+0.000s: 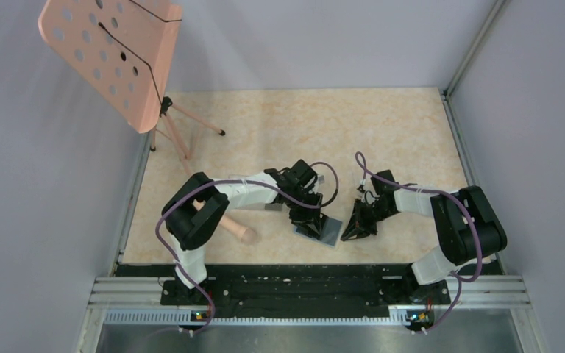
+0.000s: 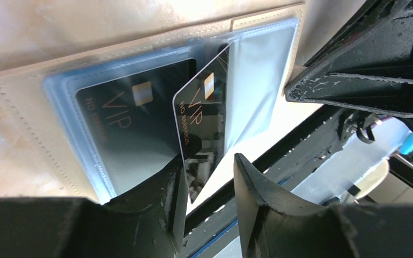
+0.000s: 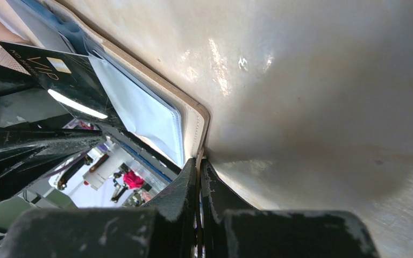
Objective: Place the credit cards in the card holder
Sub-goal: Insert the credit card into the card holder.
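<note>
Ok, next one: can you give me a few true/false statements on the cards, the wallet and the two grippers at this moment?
1. The card holder lies open, its clear sleeves facing up. True.
2. Both cards are fully inside sleeves. False: one card sits in a sleeve, while the second card sticks out tilted, its lower end between the jaws of the open left gripper.
3. The right gripper is wide open. False: it is shut on the card holder's edge.
4. Both cards read VIP. True.
</note>
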You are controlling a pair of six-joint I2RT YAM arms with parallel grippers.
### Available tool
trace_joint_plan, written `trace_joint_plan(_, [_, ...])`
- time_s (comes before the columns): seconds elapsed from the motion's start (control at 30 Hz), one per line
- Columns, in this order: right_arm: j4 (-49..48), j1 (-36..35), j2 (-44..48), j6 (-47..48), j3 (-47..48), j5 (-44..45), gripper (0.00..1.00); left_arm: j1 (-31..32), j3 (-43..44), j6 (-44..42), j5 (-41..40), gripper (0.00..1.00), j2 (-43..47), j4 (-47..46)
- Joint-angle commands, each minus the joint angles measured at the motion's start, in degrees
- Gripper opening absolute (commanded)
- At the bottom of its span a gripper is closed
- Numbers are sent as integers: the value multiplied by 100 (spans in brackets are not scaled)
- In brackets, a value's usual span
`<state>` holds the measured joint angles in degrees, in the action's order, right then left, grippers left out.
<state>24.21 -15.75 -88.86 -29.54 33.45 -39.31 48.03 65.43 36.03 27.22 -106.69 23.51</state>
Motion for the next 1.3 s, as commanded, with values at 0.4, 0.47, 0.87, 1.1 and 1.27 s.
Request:
trace_joint_plan(0.4, [-280, -42, 0, 298, -36, 913, 0, 328, 997, -576, -1598, 54, -300, 1478])
trace_joint_plan(0.47, [-278, -34, 0, 295, -49, 903, 0, 345, 1030, -548, -1720, 54, -331, 1507])
trace_joint_plan(0.87, [-293, -41, 0, 330, -66, 844, 0, 444, 1129, -500, -1317, 40, -546, 1143])
trace_joint_plan(1.1, [-311, -36, -15, 326, -29, 803, 0, 603, 1346, -454, -1095, 38, -603, 1074])
trace_joint_plan(1.27, [-305, -42, -10, 327, -14, 786, 0, 736, 1440, -310, -816, 38, -637, 826])
